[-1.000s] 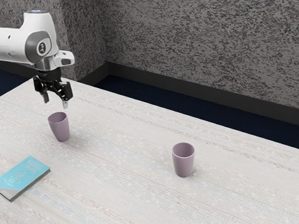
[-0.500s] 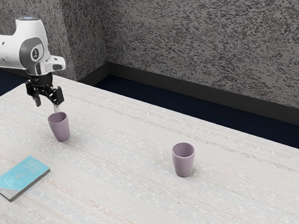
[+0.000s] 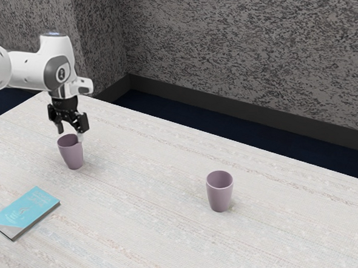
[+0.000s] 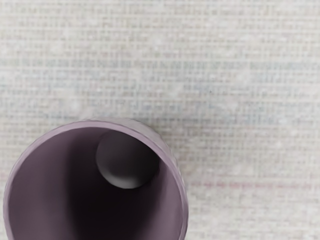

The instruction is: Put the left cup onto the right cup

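You see a wide pale table [image 3: 161, 230] that carries everything. The white arm [image 3: 31, 70] comes in from the exterior view's left and bends down over the table's far-left part. A thin turquoise book [image 3: 24, 212] lies flat near the front edge, well apart from both cups. The left cup [image 3: 72, 153] stands upright on the table, and the right cup [image 3: 219, 190] stands upright too, well apart toward the exterior view's right. The gripper [image 3: 70, 132] hangs just above the left cup's rim with its fingers spread and holding nothing. In the wrist view you look straight down into the left cup [image 4: 50, 200], with its dark bottom and bare table [image 4: 225, 75] beside it.
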